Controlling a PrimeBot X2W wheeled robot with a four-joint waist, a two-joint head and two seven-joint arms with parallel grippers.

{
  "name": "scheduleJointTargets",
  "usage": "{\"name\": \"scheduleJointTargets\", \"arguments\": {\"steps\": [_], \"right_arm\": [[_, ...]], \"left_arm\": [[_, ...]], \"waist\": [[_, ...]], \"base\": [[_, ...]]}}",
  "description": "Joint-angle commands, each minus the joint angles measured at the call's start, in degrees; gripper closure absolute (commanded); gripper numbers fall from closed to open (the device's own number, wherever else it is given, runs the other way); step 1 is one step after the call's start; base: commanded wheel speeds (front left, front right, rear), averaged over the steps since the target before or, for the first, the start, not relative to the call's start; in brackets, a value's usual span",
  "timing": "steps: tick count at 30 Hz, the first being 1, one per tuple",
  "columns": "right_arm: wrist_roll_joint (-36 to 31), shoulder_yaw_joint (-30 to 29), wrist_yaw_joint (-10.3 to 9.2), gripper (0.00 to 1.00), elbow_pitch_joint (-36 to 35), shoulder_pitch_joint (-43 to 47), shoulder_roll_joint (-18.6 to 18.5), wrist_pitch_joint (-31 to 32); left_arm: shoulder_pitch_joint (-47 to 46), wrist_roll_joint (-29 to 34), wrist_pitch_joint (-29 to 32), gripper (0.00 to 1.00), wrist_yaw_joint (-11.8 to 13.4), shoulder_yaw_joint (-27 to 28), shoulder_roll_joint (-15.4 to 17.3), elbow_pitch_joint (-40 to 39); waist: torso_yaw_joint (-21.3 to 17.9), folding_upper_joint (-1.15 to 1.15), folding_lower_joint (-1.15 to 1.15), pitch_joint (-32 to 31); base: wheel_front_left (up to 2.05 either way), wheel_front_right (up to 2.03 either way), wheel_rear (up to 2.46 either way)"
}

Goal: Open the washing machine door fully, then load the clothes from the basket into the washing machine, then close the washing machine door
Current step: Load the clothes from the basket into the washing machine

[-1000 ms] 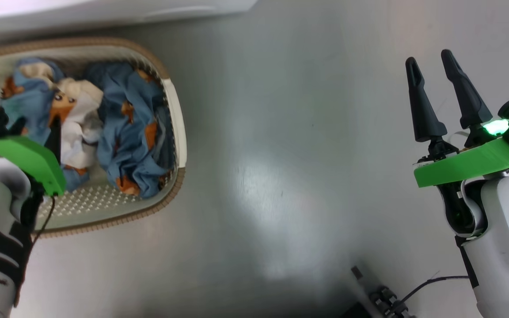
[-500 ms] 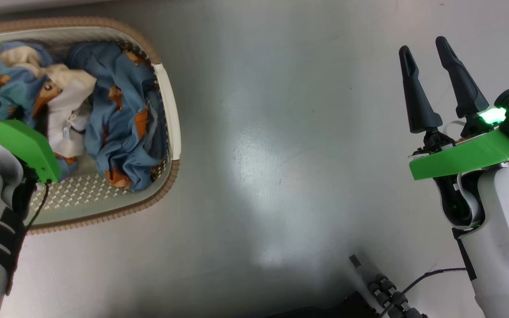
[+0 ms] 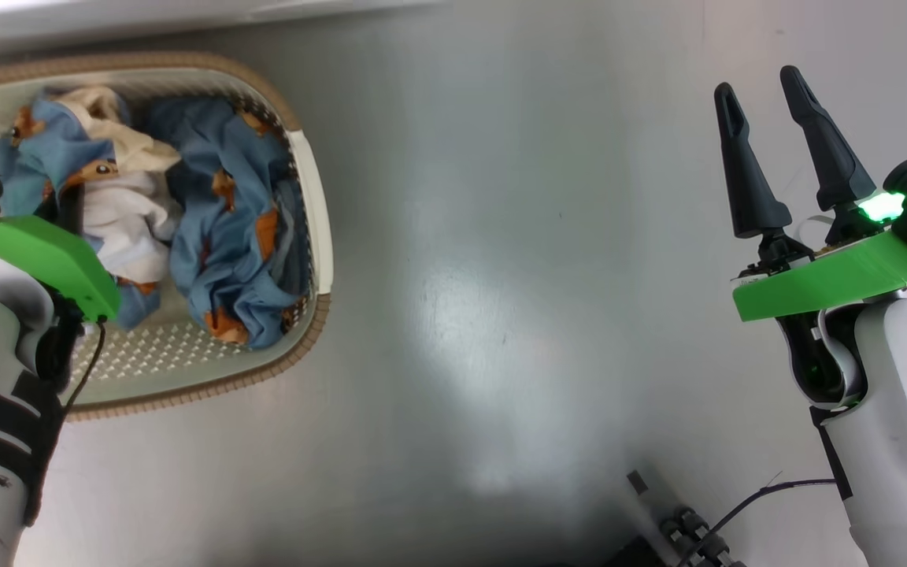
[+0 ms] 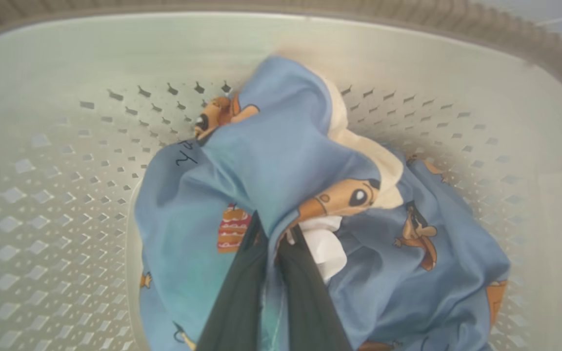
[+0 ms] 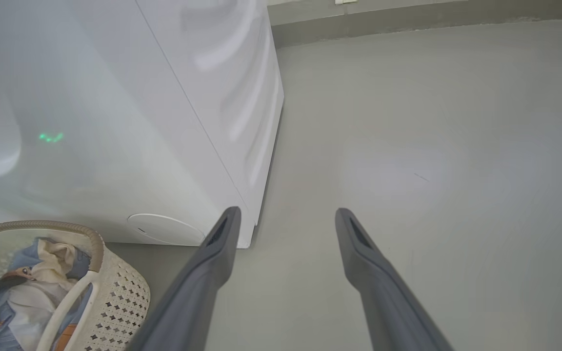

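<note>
Okay, left gripper [image 4: 275, 229] is down inside the basket [image 4: 66, 146], its two dark fingers pinched narrow on a fold of the clothes [image 4: 281, 161]. The fabric is light blue with orange-brown bear prints, and there are white and cream patches just beside the grip. The fold bunches up between the fingers, while the rest of the bundle lies on the perforated bottom.

Head view: basket [image 3: 320, 236] sits on the grey floor [image 3: 501, 315] at the left, with a brown woven rim and a white handle on its right side. The clothes [image 3: 225, 228] are heaped inside. The left arm's green wrist plate [image 3: 44, 256] covers the basket's near-left part.

Right gripper [image 3: 758, 83] is at the right, fingers spread wide and holding nothing, above bare floor and well apart from the basket.

Right wrist view: same wide spread on the right gripper [image 5: 287, 212]. The white washing machine [image 5: 115, 122] stands just beyond the basket [image 5: 125, 292], with its round cap [image 5: 166, 229] low on the front, near the basket rim. Head view also catches the machine [image 3: 186, 16] as a white strip along the far edge.
</note>
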Motion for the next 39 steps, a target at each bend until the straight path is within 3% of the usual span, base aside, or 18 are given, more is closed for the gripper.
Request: {"name": "scheduleJointTargets", "arguments": {"steps": [1, 11, 21, 26, 39], "right_arm": [[-0.24, 0.63, 0.48, 0.00, -0.84, 2.47, -0.28, -0.28], [0.14, 0.15, 0.48, 0.00, 0.31, 3.88, -0.96, -0.28], [0.34, -0.30, 0.48, 0.00, 1.13, 6.77, -1.39, -0.28], [0.64, -0.80, 0.48, 0.00, 1.76, 9.90, -1.83, -0.28], [1.56, -1.59, 0.48, 0.00, 3.13, 15.46, -2.82, -0.28]], "left_arm": [[2.43, -0.79, -1.02, 1.00, -0.09, 0.71, 2.55, -0.57], [6.98, -3.13, -2.95, 1.00, -0.09, 1.13, 3.43, -4.91], [14.26, 1.38, -2.98, 1.00, -0.09, 11.26, 4.12, -13.95], [20.94, 6.87, -2.99, 1.00, -0.09, 18.73, 3.06, -20.91], [32.42, 15.28, -2.99, 1.00, -0.09, 29.15, 0.11, -34.05]], "waist": [[0.52, 0.00, 0.00, -1.36], [2.15, 0.00, 0.00, -7.67], [3.25, 0.00, 0.00, -14.29], [3.63, 0.00, 0.00, -19.37], [4.05, 0.00, 0.00, -27.74]], "base": [[0.00, 0.00, 0.00], [0.00, 0.00, 0.00], [0.00, 0.00, 0.00], [0.00, 0.00, 0.00], [0.00, 0.00, 0.00]]}}
